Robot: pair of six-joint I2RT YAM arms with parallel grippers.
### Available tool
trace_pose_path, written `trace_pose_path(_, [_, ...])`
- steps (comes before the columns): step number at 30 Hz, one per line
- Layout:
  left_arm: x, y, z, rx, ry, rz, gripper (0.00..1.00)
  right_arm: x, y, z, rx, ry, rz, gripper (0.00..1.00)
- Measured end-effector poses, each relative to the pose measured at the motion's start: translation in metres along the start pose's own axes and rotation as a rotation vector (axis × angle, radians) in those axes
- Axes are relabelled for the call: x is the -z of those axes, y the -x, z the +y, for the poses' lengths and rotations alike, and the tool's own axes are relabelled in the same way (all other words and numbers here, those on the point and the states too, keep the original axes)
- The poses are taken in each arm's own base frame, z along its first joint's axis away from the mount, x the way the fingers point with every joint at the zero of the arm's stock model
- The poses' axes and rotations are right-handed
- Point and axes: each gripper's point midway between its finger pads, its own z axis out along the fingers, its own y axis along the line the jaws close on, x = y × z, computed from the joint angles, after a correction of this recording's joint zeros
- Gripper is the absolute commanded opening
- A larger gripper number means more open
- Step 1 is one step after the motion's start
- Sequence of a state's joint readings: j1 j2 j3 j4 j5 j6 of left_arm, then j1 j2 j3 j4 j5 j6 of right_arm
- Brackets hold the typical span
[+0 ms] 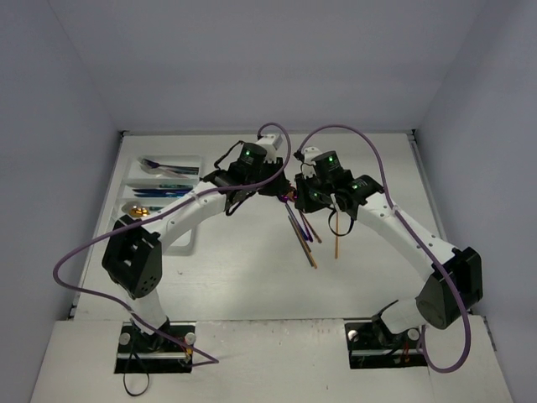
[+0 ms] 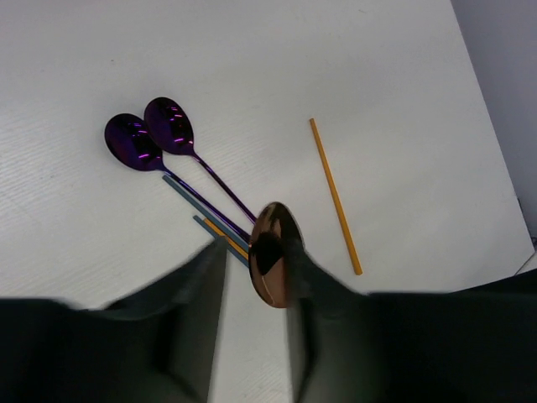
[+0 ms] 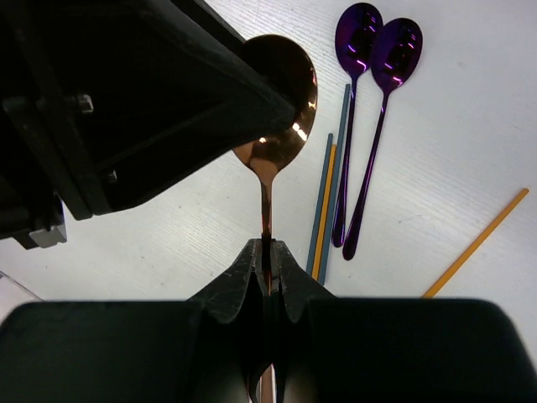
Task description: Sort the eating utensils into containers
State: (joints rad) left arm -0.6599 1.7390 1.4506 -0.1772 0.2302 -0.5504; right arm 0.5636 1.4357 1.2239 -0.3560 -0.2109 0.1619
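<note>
A rose-copper spoon (image 3: 284, 138), mirror-bright with a rounded bowl, is held above the desk (image 3: 470, 109). The right jaws pinch its slim handle tight, and the left jaws stand slightly apart around the bowl. Two purple spoons (image 3: 369, 42) lie below.

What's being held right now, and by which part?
The right gripper is shut on the copper spoon, at its handle. The left gripper stands open at the bowl, not clamping it.

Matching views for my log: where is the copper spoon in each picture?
Top external: too small to tell.
Left wrist: copper spoon lower centre, inside the left gripper.
Right wrist: spoon upper centre, handle pinched by the right gripper.
Shared landmark: the orange stick.
</note>
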Motion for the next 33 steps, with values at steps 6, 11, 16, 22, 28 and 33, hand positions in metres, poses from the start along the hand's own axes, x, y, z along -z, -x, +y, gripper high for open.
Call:
trace_pose_path(6, [0.000,0.008,-0.013,0.006,-0.044,-0.033,0.00,0.000,-0.002,0.001,0.006,0.006,0.008,0.21])
trace_pose_path(11, [0.007,0.008,-0.001,0.008,-0.011,-0.062,0.00,0.000,-0.001,0.002,0.007,0.010,0.003,0.63])
trace_pose_path(16, [0.026,0.000,0.054,0.064,0.102,-0.080,0.00,0.001,0.003,0.001,0.007,0.002,-0.006,0.70])
trace_pose_path(22, [0.099,0.016,0.174,0.214,0.378,-0.229,0.00,0.001,0.005,-0.005,0.007,-0.031,-0.016,0.70])
trace_pose_path(28, [0.215,0.030,0.297,0.406,0.739,-0.501,0.00,-0.002,-0.002,-0.014,0.003,-0.068,-0.004,0.70])
trace_pose_path(33, [0.244,0.025,0.350,0.492,0.884,-0.571,0.00,-0.006,-0.018,-0.024,-0.007,-0.098,0.033,0.70])
